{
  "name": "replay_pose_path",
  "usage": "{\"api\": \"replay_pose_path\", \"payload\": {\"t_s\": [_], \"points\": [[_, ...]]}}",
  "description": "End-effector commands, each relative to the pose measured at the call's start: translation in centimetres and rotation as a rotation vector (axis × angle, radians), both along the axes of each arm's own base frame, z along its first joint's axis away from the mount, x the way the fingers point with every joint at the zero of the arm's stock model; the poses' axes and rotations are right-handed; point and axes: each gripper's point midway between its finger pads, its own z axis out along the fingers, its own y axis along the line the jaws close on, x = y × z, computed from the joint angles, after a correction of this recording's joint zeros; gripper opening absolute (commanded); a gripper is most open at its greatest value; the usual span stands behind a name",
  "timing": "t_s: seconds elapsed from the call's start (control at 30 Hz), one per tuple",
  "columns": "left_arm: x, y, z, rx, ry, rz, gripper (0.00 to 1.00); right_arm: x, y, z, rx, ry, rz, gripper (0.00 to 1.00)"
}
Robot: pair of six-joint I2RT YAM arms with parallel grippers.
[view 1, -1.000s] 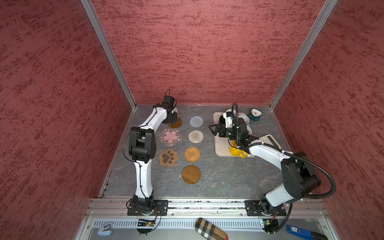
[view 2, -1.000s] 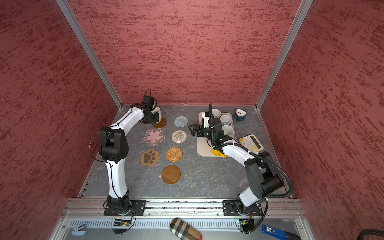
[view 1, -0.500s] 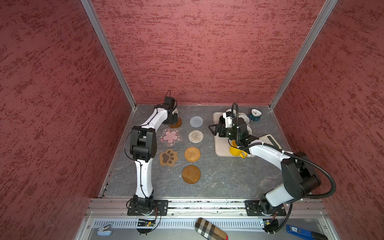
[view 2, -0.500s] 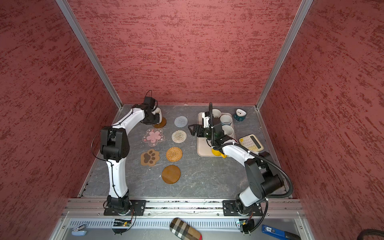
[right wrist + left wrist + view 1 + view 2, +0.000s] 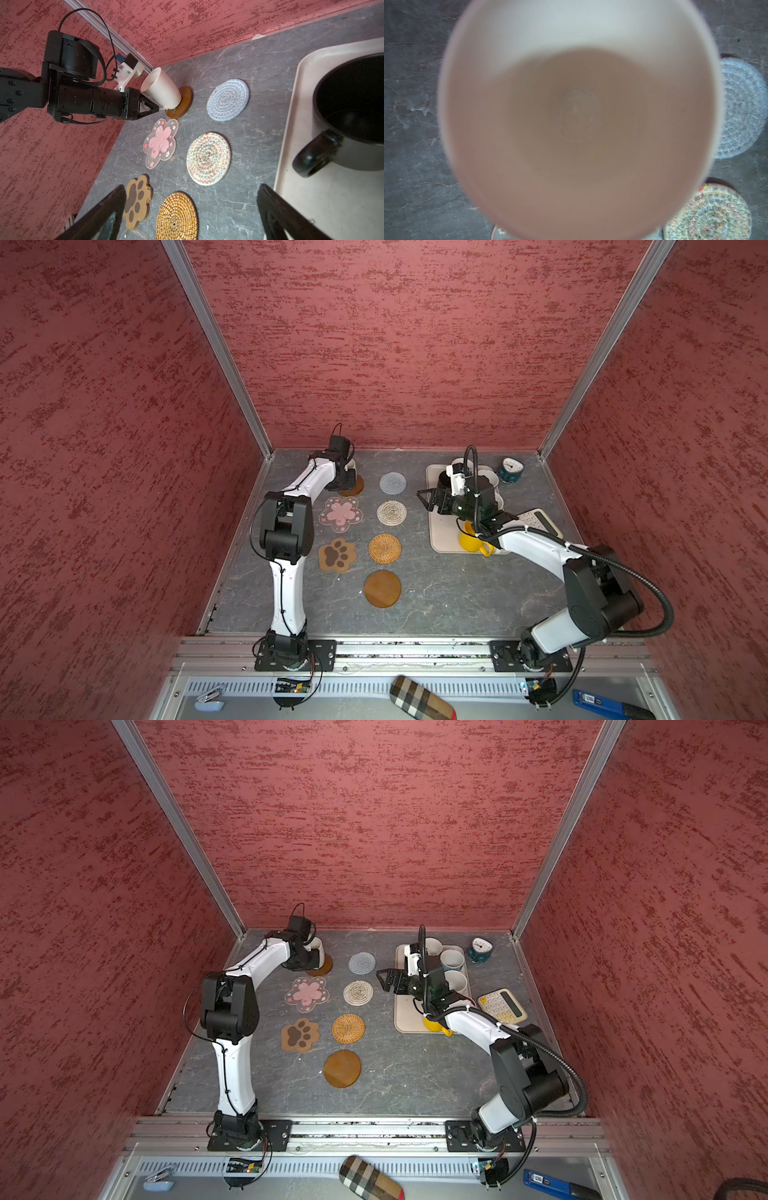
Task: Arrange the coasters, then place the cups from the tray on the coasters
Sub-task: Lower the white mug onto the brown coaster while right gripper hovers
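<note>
White ceramic first: the white mug [image 5: 161, 89] stands at the far left of the desk [image 5: 436, 593], its base on a brown wooden disc coaster [image 5: 185, 99]. The left hand [image 5: 159, 108] is clamped tight on the mug's side nearest the arm; it pinches the handle.

Just beside the disc lies the grey woven round [image 5: 228, 99]. Nearer to us come the pink flower [image 5: 161, 142], the beige woven round [image 5: 208, 158], the paw shape [image 5: 136, 200], the rattan round [image 5: 176, 216] and a second wooden disc [image 5: 382, 588], in two rows.

To the right, the tray [image 5: 442, 531] carries the black mug [image 5: 353, 116], the yellow mug [image 5: 471, 541] and several white mugs [image 5: 451, 959]. The right hand [image 5: 424, 502] hovers at the tray's left edge, fingers spread wide, holding nothing.
</note>
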Motion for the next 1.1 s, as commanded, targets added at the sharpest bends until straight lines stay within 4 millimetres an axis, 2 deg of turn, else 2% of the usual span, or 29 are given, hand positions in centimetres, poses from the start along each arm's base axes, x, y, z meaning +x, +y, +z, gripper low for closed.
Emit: {"api": "replay_pose_path", "payload": {"t_s": [0.0,0.23,0.47,0.57,0.63,0.73,0.83,0.9,1.07], "points": [[1.1,-0.4,0.1,-0.001,-0.044,0.002,0.10,-0.3,0.1,1.6,0.026,-0.050,0.005,0.99],[0.9,-0.7,0.3,0.016,-0.044,-0.013,0.38,-0.3,0.0,1.6,0.024,-0.052,-0.002,0.99],[0.5,-0.7,0.4,0.034,-0.042,-0.013,0.54,-0.4,-0.1,1.7,0.024,-0.056,-0.006,0.99],[0.2,-1.0,1.3,0.034,-0.055,-0.030,0.68,-0.3,-0.3,1.9,0.010,-0.058,-0.011,0.99],[-0.1,-1.0,2.2,0.041,-0.076,-0.033,0.79,-0.2,-0.7,1.9,-0.031,-0.062,-0.027,0.99],[-0.5,-0.7,3.8,0.048,-0.101,-0.027,0.87,0.2,-1.9,2.1,-0.102,-0.066,-0.077,0.99],[-1.0,-0.3,5.7,0.054,-0.127,-0.024,0.91,0.2,-2.5,2.2,-0.139,-0.061,-0.097,0.99],[-1.4,-0.2,7.0,0.053,-0.147,-0.024,0.95,-0.2,-2.8,3.6,-0.138,-0.079,-0.103,0.99],[-2.8,-0.8,11.3,0.009,-0.210,-0.041,0.99,-0.5,-3.8,3.7,-0.182,-0.020,-0.142,0.99]]}}
